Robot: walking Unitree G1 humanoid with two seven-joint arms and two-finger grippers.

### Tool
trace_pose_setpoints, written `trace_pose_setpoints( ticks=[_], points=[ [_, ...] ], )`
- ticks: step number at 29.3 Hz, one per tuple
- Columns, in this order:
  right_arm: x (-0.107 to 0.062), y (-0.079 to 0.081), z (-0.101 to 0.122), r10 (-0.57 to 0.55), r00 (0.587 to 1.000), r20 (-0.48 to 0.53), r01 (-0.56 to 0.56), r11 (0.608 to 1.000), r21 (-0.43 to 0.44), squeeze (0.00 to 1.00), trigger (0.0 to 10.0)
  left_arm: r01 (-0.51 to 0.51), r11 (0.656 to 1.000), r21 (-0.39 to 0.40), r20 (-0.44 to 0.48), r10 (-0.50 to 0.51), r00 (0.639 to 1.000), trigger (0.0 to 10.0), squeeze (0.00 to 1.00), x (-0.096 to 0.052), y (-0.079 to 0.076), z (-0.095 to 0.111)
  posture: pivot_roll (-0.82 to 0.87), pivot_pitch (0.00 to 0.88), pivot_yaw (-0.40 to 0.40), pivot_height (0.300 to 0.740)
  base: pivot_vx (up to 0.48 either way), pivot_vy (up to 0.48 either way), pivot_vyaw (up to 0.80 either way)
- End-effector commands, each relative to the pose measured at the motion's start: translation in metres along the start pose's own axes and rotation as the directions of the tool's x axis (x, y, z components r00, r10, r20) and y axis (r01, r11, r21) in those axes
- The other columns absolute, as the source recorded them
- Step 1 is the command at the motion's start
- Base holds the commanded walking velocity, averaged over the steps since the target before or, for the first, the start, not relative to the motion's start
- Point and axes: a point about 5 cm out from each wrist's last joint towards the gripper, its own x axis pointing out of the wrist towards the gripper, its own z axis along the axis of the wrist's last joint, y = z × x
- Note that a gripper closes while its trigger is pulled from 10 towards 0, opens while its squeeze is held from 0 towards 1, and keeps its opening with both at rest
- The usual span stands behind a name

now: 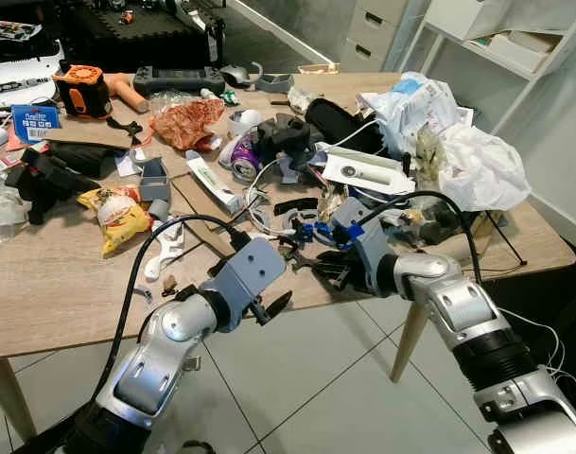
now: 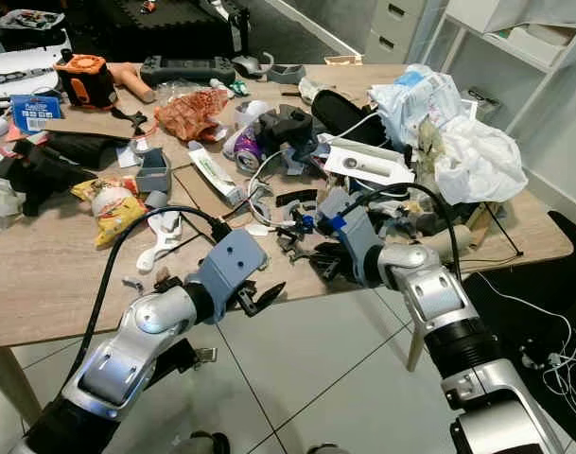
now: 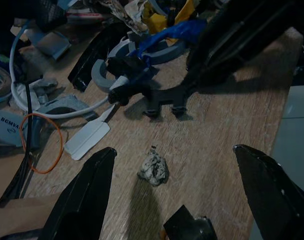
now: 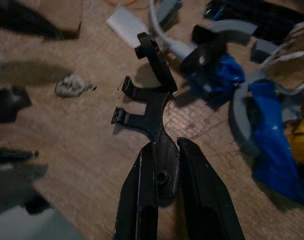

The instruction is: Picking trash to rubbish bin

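One black plastic bracket (image 4: 154,107), flat, forked, matte, lies on the wooden table (image 4: 82,150) near its front edge; my right gripper (image 4: 164,175) pinches its tail. One crumpled grey wad (image 3: 153,169) sits between my left gripper's (image 3: 176,195) spread fingers.

Left gripper (image 1: 269,310) hovers with fingers (image 3: 87,195) spread wide; right gripper (image 4: 164,175) has its fingers pinched together, both arms reaching forward.
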Motion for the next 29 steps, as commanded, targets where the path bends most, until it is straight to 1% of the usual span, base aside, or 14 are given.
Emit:
trace_pose_setpoints(
  ticks=[1, 2, 3, 5, 6, 7, 8, 12, 17, 18, 19, 20, 24, 29],
  points=[
    [-0.004, -0.004, 0.009, -0.020, 0.995, 0.098, 0.013, 0.998, 0.069, 0.00, 0.0, 0.020, 1.000, 0.006, -0.011, -0.020, 1.000, 10.0, 0.00, -0.001, -0.005, -0.002, 0.00, 0.193, -0.076, 0.740, 0.000, 0.000, 0.00],
    [-0.004, -0.004, 0.009, -0.020, 0.995, 0.098, 0.013, 0.998, 0.069, 0.00, 0.0, 0.020, 1.000, 0.006, -0.011, -0.020, 1.000, 10.0, 0.00, -0.001, -0.005, -0.002, 0.00, 0.193, -0.076, 0.740, 0.000, 0.000, 0.00],
    [-0.011, -0.005, 0.039, -0.026, 0.953, 0.300, -0.007, 0.994, 0.108, 0.00, 0.0, 0.012, 1.000, 0.008, -0.007, -0.011, 1.000, 10.0, 0.00, -0.002, -0.004, -0.002, 0.00, 0.192, -0.075, 0.740, 0.000, 0.000, 0.00],
    [-0.011, -0.005, 0.039, -0.026, 0.953, 0.300, -0.007, 0.994, 0.108, 0.00, 0.0, 0.012, 1.000, 0.008, -0.007, -0.011, 1.000, 10.0, 0.00, -0.002, -0.004, -0.002, 0.00, 0.192, -0.075, 0.740, 0.000, 0.000, 0.00],
    [-0.022, -0.007, 0.066, -0.043, 0.876, 0.481, -0.036, 0.988, 0.152, 0.00, 0.0, 0.005, 1.000, 0.011, -0.006, -0.005, 1.000, 10.0, 0.00, -0.002, -0.003, -0.002, 0.00, 0.192, -0.075, 0.740, 0.000, 0.000, 0.00],
    [-0.022, -0.007, 0.066, -0.043, 0.876, 0.481, -0.036, 0.988, 0.152, 0.00, 0.0, 0.005, 1.000, 0.011, -0.006, -0.005, 1.000, 10.0, 0.00, -0.002, -0.003, -0.002, 0.00, 0.192, -0.075, 0.740, 0.000, 0.000, 0.00],
    [-0.036, -0.006, 0.090, -0.063, 0.777, 0.626, -0.066, 0.981, 0.182, 0.00, 0.0, -0.002, 1.000, 0.012, -0.005, 0.002, 1.000, 10.0, 0.00, -0.001, -0.002, -0.002, -0.01, 0.186, -0.075, 0.740, 0.000, 0.000, 0.00],
    [-0.049, -0.004, 0.108, -0.128, 0.672, 0.730, -0.057, 0.973, 0.223, 0.00, 0.0, -0.022, 1.000, 0.006, 0.005, 0.022, 1.000, 10.0, 0.00, 0.000, -0.001, -0.001, -0.01, 0.182, -0.076, 0.740, 0.000, 0.000, 0.00],
    [-0.050, 0.001, 0.107, -0.211, 0.645, 0.735, 0.024, 0.966, 0.256, 0.00, 0.0, -0.077, 0.997, -0.017, 0.014, 0.078, 0.997, 10.0, 0.00, 0.001, 0.002, -0.001, -0.02, 0.171, -0.070, 0.740, 0.000, 0.000, 0.00],
    [-0.049, 0.004, 0.106, -0.247, 0.635, 0.732, 0.053, 0.959, 0.278, 0.00, 2.0, -0.108, 0.994, -0.027, 0.012, 0.108, 0.994, 10.0, 0.00, 0.001, 0.003, -0.003, -0.03, 0.167, -0.067, 0.740, 0.000, 0.000, 0.00],
    [-0.049, 0.004, 0.106, -0.247, 0.635, 0.732, 0.053, 0.959, 0.278, 0.00, 2.0, -0.108, 0.994, -0.027, 0.012, 0.108, 0.994, 10.0, 0.00, 0.001, 0.003, -0.003, -0.03, 0.167, -0.067, 0.740, 0.000, 0.000, 0.00],
    [-0.047, 0.006, 0.103, -0.302, 0.632, 0.714, 0.119, 0.948, 0.296, 0.00, 10.0, -0.163, 0.986, -0.037, -0.001, 0.163, 0.987, 10.0, 0.00, 0.001, 0.007, -0.007, -0.03, 0.150, -0.061, 0.740, 0.000, 0.000, 0.00],
    [-0.044, 0.008, 0.093, -0.402, 0.626, 0.668, 0.225, 0.913, 0.339, 0.00, 10.0, -0.254, 0.966, -0.055, -0.012, 0.254, 0.967, 10.0, 0.00, 0.002, 0.011, -0.011, -0.04, 0.130, -0.054, 0.740, 0.000, 0.000, 0.00],
    [-0.046, -0.005, 0.068, -0.617, 0.601, 0.507, 0.431, 0.785, 0.445, 0.00, 10.0, -0.419, 0.890, -0.179, -0.014, 0.423, 0.906, 10.0, 0.00, 0.004, 0.030, -0.007, -0.05, 0.124, -0.048, 0.740, 0.000, 0.000, 0.00]
  ],
)
